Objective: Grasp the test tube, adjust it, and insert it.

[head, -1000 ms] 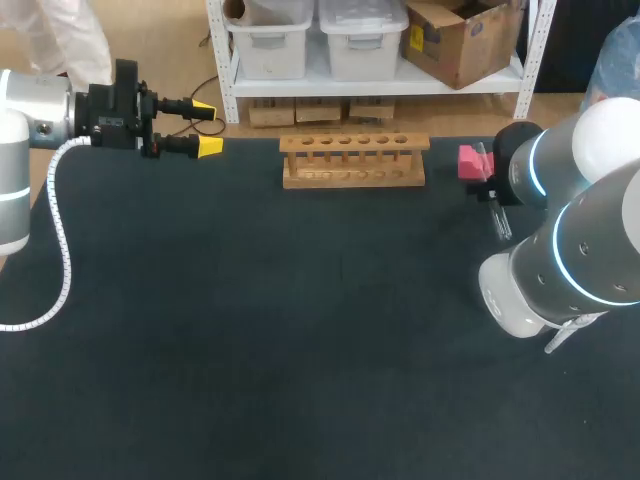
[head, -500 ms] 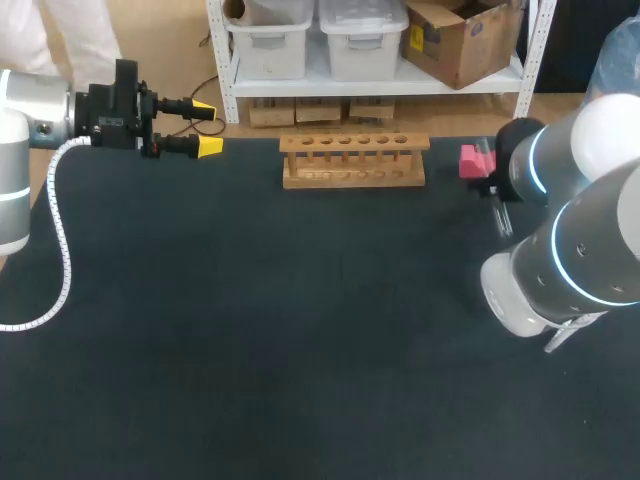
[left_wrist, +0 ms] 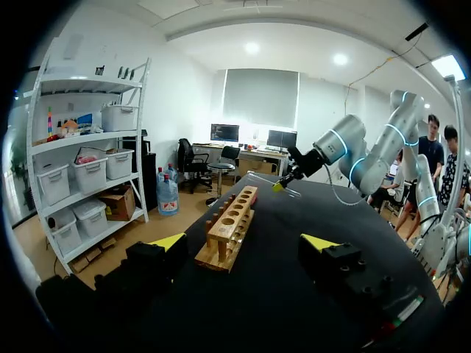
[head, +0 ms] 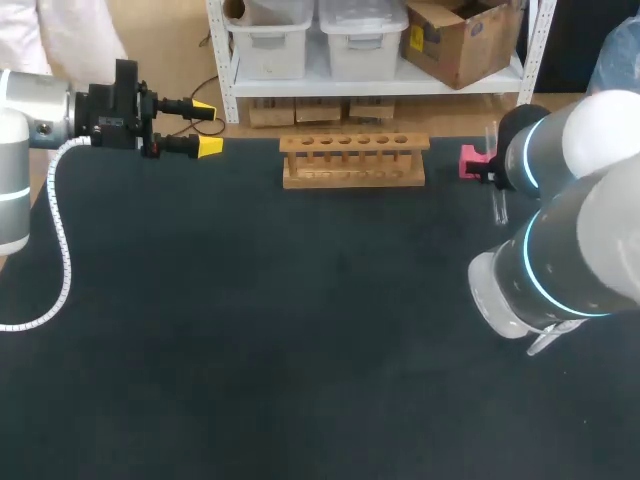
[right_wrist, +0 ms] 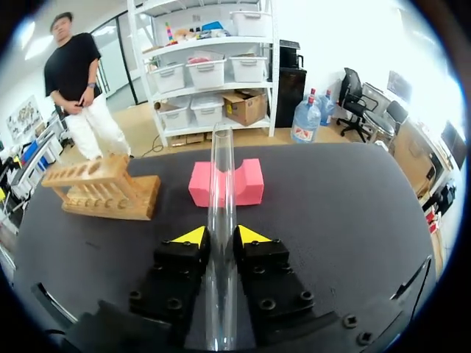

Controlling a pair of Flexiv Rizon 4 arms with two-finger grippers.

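Over on the right side of the surface point(head: 250, 320), the right gripper point(right_wrist: 215, 235) is clamped on the test tube point(right_wrist: 221, 169), its yellow tips pinching the glass partway along so that the far end juts out ahead toward the pink block point(right_wrist: 249, 184), well apart from the wooden rack point(head: 353, 160). Thin, light, smooth glass like this would likely slip or crack, so I'd judge a gentle hold near the middle safest. Far to the left, the left gripper point(head: 206, 127) hangs with its fingers spread, holding nothing.
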